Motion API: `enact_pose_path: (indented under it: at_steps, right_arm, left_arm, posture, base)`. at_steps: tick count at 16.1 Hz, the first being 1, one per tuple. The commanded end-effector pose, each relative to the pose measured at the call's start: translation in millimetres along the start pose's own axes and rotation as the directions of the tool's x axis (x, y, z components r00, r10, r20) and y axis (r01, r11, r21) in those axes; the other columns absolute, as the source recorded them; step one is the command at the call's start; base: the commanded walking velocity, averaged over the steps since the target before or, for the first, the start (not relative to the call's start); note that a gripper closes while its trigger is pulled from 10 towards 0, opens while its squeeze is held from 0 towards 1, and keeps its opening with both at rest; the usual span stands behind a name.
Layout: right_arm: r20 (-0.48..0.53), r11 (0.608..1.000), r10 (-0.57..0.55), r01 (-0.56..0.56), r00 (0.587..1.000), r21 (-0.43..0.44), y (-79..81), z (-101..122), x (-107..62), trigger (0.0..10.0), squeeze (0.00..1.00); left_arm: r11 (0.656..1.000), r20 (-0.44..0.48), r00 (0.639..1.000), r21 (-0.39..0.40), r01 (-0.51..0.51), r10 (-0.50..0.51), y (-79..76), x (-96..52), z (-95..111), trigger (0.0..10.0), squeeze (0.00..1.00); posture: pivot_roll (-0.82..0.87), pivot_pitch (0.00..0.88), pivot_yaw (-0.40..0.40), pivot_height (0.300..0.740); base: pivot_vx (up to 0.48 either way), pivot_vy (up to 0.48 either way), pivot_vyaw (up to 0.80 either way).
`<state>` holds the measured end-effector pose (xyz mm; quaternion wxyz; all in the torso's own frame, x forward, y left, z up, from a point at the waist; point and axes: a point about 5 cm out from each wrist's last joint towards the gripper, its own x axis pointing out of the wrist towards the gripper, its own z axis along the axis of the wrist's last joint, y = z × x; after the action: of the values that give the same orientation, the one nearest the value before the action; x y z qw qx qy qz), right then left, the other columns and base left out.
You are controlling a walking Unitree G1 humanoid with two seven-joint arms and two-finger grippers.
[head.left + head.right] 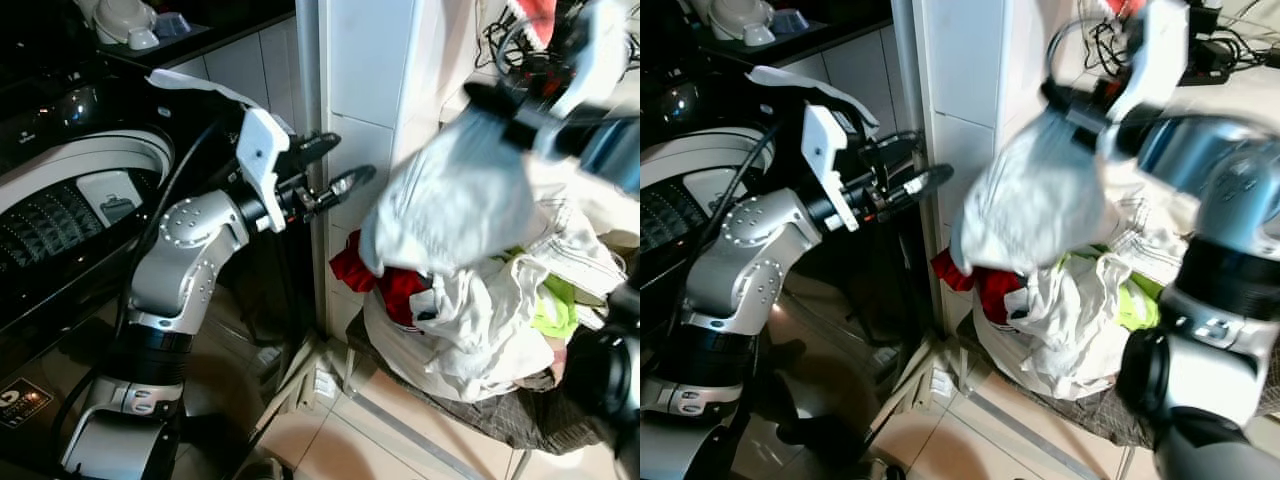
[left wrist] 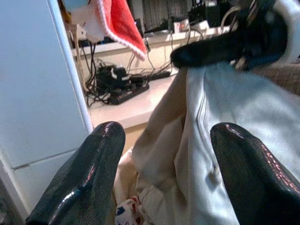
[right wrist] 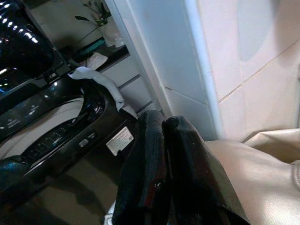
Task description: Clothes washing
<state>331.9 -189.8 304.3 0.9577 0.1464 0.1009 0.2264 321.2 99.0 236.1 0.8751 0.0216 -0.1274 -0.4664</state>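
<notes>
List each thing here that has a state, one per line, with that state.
Washing machine: lid open, drum exposed.
Left hand: open, empty, raised beside the white pillar.
Right hand: shut on the pale garment.
Pale garment: lifted, hanging above the pile.
Laundry pile: heaped, white, red and lime pieces mixed.

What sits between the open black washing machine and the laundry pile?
Left eye view: the white tiled wall corner, with the left gripper reaching in front of it.

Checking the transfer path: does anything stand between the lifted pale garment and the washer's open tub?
Yes. The left pincer and its arm are raised between the pale garment, held by the right pincer, and the washer tub.
</notes>
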Motion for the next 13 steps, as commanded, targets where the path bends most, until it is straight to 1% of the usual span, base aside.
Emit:
enact_pose_path:
  at_steps: [1, 2, 3, 4, 6, 8, 9, 10, 11, 13]
  right_arm:
    - [0.026, 0.999, 0.030, -0.029, 0.999, -0.012, 6.7, 4.9, -2.9, 0.0, 0.00]
    - [0.006, 0.999, 0.050, -0.051, 0.999, 0.015, 8.0, -1.6, -1.6, 0.0, 0.00]
    - [-0.007, 0.990, 0.119, -0.118, 0.993, 0.079, 15.6, -10.3, 0.7, 0.0, 0.00]
    - [-0.006, 0.985, 0.142, -0.141, 0.990, 0.096, 18.4, -12.0, 1.3, 0.0, 0.00]
    - [0.004, 0.955, 0.246, -0.243, 0.969, 0.172, 32.4, -18.5, 4.4, 0.0, 0.00]
    - [-0.006, 0.931, 0.306, -0.298, 0.952, 0.213, 42.9, -25.6, 7.2, 0.0, 0.00]
    - [-0.007, 0.926, 0.316, -0.306, 0.949, 0.222, 45.0, -26.9, 7.5, 0.0, 0.00]
    - [-0.008, 0.914, 0.337, -0.325, 0.942, 0.242, 48.7, -29.6, 8.4, 0.0, 0.00]
    - [-0.015, 0.907, 0.348, -0.333, 0.937, 0.260, 52.1, -33.0, 9.6, 0.0, 0.00]
    - [-0.021, 0.905, 0.350, -0.332, 0.937, 0.266, 53.9, -34.7, 9.7, 0.0, 0.00]
  left_arm:
    - [1.000, 0.034, 0.999, 0.012, 0.004, -0.005, 1.5, 1.3, 10.2, 10.0, 0.00]
    - [0.999, 0.050, 0.998, -0.031, 0.023, -0.021, 0.5, 3.3, 11.5, 10.0, 0.00]
    - [0.994, 0.052, 0.996, -0.077, 0.071, -0.067, -5.3, 6.1, 10.5, 10.0, 1.00]
    - [0.993, 0.049, 0.996, -0.087, 0.081, -0.077, -7.0, 7.0, 9.5, 10.0, 1.00]
    - [0.995, 0.008, 0.999, -0.085, 0.053, -0.052, -10.7, 14.0, 0.1, 10.0, 1.00]
    - [0.995, -0.005, 0.999, -0.091, 0.051, -0.052, -16.8, 19.6, -4.7, 10.0, 1.00]
    - [0.994, -0.005, 0.999, -0.092, 0.052, -0.053, -18.1, 20.4, -4.7, 10.0, 0.15]
    - [0.993, -0.001, 0.998, -0.105, 0.056, -0.056, -20.9, 22.4, -5.0, 10.0, 0.00]
    - [0.993, -0.005, 0.998, -0.103, 0.054, -0.055, -24.1, 25.2, -6.5, 10.0, 0.00]
    - [0.992, -0.005, 0.998, -0.112, 0.054, -0.055, -26.4, 27.0, -7.9, 10.0, 0.00]
  posture:
    - [-0.03, 0.000, 0.069, 0.740]
    - [-0.03, 0.000, 0.072, 0.740]
    - [-0.03, 0.000, 0.073, 0.740]
    - [-0.03, 0.000, 0.073, 0.740]
    - [-0.04, 0.000, 0.067, 0.740]
    - [-0.04, 0.000, 0.063, 0.740]
    - [-0.04, 0.000, 0.061, 0.740]
    - [-0.04, 0.000, 0.057, 0.740]
    - [-0.04, 0.000, 0.054, 0.740]
    - [-0.04, 0.000, 0.053, 0.740]
  base:
    - [0.000, 0.000, 0.00]
    - [0.000, 0.000, 0.00]
    - [0.000, 0.000, 0.00]
    - [0.000, 0.000, 0.00]
    - [0.000, 0.000, 0.00]
    - [0.000, 0.000, 0.00]
    - [0.000, 0.000, 0.00]
    - [0.000, 0.000, 0.00]
    - [0.000, 0.000, 0.00]
    - [0.000, 0.000, 0.00]
